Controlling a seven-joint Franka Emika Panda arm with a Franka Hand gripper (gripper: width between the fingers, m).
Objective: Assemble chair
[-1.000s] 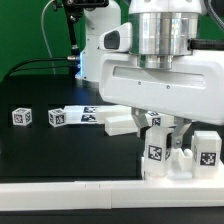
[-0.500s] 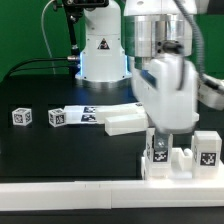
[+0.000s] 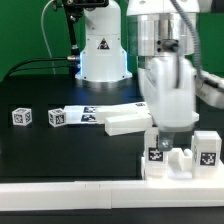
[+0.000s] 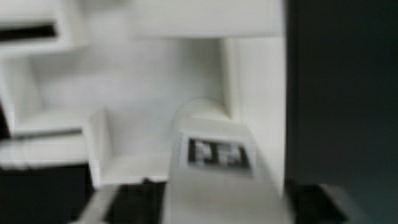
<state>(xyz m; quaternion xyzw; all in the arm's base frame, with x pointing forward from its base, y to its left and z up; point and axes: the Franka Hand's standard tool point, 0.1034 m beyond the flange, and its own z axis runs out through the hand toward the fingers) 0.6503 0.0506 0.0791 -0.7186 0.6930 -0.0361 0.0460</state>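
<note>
Table [image 3: 40, 150]: black, with a white front edge.
My arm [image 3: 165, 70]: hangs over the exterior view's right.
Chair [image 3: 205, 150]: chunky white tagged blocks at the front edge, on the exterior view's right.
Marker board [image 3: 100, 113]: flat, mid-table.
Loose white piece [image 3: 125, 122]: near the chair, apart from it.
My gripper [image 3: 168, 133]: high on the chair's leftmost tagged block; I cannot tell whether it is clamped.
Exterior view only: two tagged cubes [image 3: 57, 117], well apart from the chair.
Wrist view only: blurred; a tag [image 4: 217, 152] on a white wall above my dark fingertips [image 4: 128, 205].
</note>
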